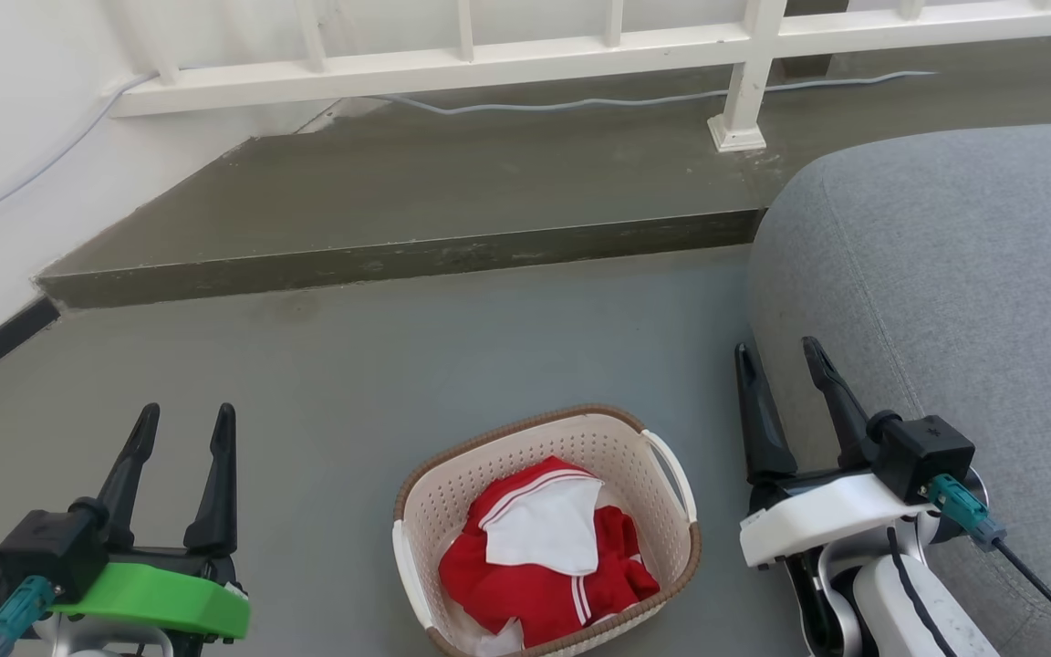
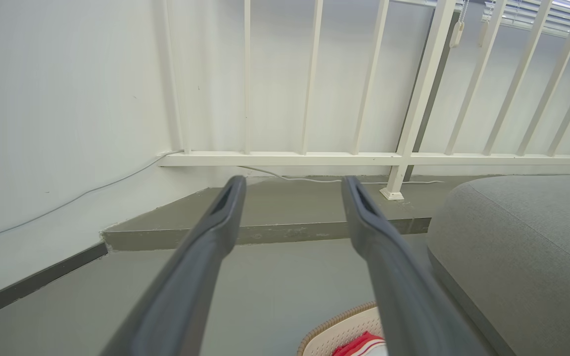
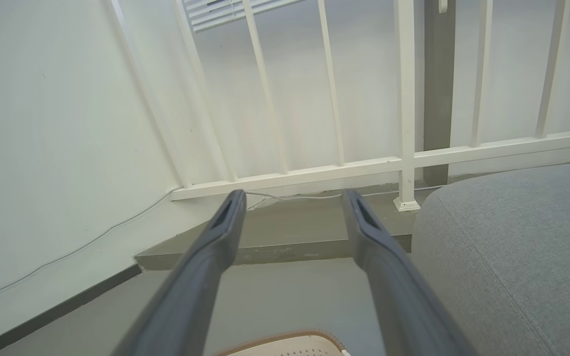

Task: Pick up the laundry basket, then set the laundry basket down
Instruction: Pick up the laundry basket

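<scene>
Laundry basket (image 1: 535, 453) sits on floor (image 1: 398, 347) btwn both grippers. Left gripper (image 1: 188, 412) is well apart, right gripper (image 1: 775, 347) nearer. Both fingers spread wide, holding nothing.

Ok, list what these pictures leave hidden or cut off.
1. Basket: near end cut off by the head view's bottom edge; both wrist views catch a rim sliver at the bottom edge.
2. Basket floor: hidden under clothes, head view.
3. Sofa: cut off by the right edge in every view.
</scene>
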Controlling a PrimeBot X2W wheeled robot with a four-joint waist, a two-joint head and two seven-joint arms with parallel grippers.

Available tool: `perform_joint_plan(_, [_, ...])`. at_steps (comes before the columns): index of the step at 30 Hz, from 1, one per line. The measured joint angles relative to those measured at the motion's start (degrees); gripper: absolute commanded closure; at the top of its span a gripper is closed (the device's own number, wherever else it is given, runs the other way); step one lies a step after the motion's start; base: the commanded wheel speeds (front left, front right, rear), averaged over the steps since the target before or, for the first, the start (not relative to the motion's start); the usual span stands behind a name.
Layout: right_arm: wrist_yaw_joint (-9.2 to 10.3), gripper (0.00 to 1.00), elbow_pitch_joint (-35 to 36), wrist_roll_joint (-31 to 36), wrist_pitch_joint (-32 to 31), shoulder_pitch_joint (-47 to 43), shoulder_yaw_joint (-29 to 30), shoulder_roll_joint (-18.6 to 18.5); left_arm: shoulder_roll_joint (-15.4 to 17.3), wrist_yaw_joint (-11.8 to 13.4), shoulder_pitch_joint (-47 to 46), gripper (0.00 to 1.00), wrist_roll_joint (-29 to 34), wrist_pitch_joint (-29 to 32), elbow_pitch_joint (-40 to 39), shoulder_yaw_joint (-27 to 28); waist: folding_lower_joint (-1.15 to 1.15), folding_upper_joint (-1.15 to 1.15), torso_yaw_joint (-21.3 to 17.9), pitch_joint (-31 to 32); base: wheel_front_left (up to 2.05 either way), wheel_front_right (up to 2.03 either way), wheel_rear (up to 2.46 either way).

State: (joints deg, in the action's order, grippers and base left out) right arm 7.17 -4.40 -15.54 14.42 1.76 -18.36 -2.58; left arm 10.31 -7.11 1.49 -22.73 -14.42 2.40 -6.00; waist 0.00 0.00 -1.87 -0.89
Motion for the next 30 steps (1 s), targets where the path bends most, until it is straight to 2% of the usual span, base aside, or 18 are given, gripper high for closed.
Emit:
perform_joint_plan(11, [0.0,0.0,0.09,0.0,0.01,-1.09,0.3,0.0,0.77,-0.01,0.93,0.0,-1.53,0.0,-1.33,-0.13,0.0,0.0,-0.51,-2.86,0.0,0.0,0.0])
perform_joint_plan(22, [0.0,0.0,2.18,0.56,0.01,-1.09,-0.29,0.0,3.71,-0.01,0.94,0.0,-6.27,0.0,-2.05,-0.35,0.0,0.0,-1.45,-7.89,0.0,0.0,0.0])
perform_joint_plan(30, [0.0,0.0,4.1,0.85,0.01,-1.04,-0.45,0.0,7.71,-0.01,0.83,0.0,-10.0,0.0,-0.93,-2.0,0.0,0.0,-2.49,-13.18,0.0,0.0,0.0])
